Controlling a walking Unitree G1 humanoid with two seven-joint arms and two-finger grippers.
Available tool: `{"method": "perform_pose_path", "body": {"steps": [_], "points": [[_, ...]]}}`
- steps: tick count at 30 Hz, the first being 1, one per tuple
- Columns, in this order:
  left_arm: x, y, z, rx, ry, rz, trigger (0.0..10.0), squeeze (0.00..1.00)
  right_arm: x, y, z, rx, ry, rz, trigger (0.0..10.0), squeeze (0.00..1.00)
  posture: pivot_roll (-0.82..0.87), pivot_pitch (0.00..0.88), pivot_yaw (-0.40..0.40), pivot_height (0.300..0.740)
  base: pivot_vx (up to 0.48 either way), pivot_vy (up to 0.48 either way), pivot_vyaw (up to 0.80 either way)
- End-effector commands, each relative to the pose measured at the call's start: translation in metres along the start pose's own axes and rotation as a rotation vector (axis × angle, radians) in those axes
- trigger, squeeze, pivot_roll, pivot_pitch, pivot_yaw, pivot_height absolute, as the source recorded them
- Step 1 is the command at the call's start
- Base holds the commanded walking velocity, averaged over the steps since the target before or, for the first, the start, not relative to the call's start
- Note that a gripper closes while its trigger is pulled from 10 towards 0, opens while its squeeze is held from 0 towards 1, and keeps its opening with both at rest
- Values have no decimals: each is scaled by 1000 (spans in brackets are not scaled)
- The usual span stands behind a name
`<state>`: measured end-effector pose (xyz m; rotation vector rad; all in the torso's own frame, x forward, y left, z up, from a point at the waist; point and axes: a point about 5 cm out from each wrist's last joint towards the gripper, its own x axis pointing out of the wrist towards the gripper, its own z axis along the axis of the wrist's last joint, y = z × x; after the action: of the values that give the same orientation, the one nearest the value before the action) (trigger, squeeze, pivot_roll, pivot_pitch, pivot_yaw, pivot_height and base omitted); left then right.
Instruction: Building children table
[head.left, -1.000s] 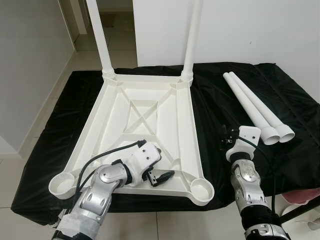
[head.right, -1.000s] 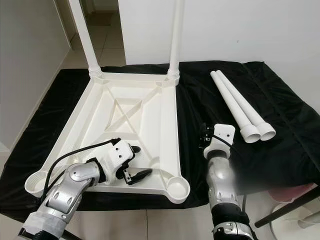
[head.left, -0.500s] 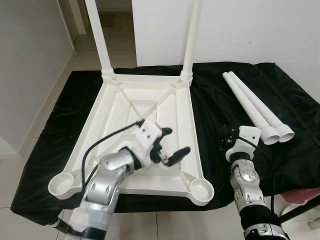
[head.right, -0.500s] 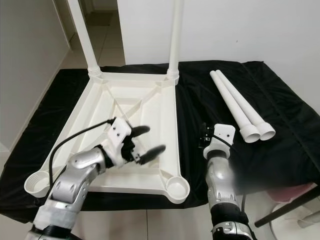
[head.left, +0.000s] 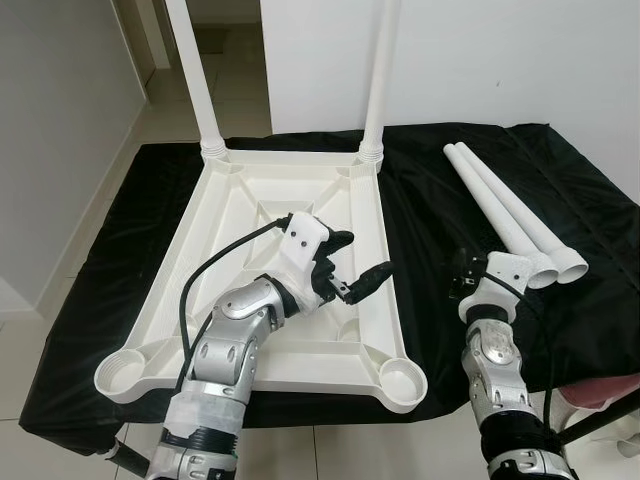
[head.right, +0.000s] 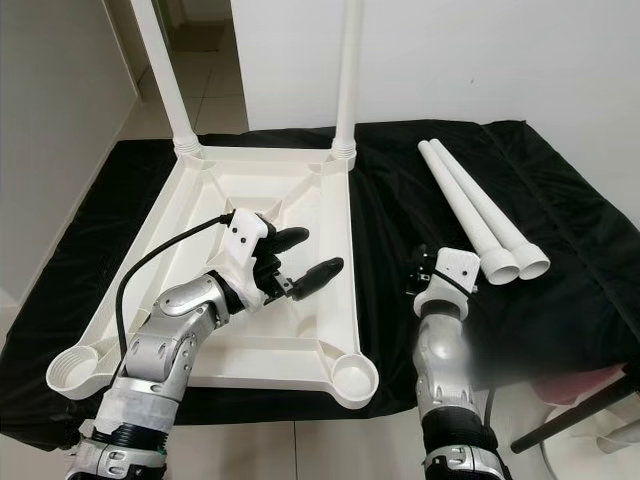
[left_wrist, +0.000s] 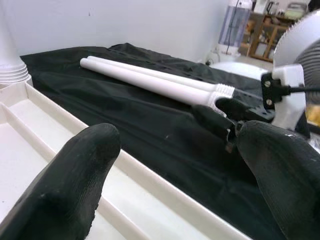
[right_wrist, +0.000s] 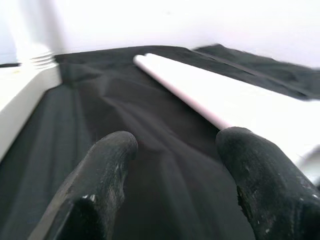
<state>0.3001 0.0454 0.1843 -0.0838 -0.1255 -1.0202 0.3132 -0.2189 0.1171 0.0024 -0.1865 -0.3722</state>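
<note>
Tabletop: the white plastic tabletop (head.left: 290, 270) lies upside down on the black-covered worktop (head.left: 430, 210), so its corner sockets face up to take legs.
Fitted legs: two white legs (head.left: 378, 70) stand upright in the two far corner sockets.
Empty sockets: the two near corners (head.left: 403, 377) are open cups, judged next to be filled.
Loose legs: two white tubes (head.left: 505, 210) lie side by side on the cloth to the robot's right, well apart from the tabletop.
Left pincer: the left pincer (head.left: 348, 268) hovers above the tabletop's right rail, fingers apart and empty, pointing toward the tubes.
Right pincer: the right pincer (right_wrist: 172, 165) sits low over the cloth, fingers spread, nothing held, just beside the tubes' flared ends, likely lined up to take one.
</note>
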Motion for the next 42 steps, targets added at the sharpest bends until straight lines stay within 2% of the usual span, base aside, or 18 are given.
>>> {"method": "perform_pose_path", "body": {"steps": [1,11,24,32,42], "points": [[-3,18,-2,-8,12,333,10000,0,-3,-3,-3,15,12,-26,10000,0,-66,0,47,740,0,0,0],[-1,18,-1,-10,5,332,10000,0,-7,-6,-8,62,42,-81,10000,0,-68,0,49,740,0,0,0],[1,18,-2,-10,8,330,10000,0,-9,-16,-10,68,49,-160,10000,0,-66,3,55,740,0,0,0],[2,17,-2,-11,12,322,10000,0,-10,-29,-12,164,63,-241,10000,0,-66,9,62,740,0,0,0],[4,15,1,-9,11,311,10000,0,-2,-46,-8,178,52,-290,10000,0,-61,18,79,740,0,0,0]]}}
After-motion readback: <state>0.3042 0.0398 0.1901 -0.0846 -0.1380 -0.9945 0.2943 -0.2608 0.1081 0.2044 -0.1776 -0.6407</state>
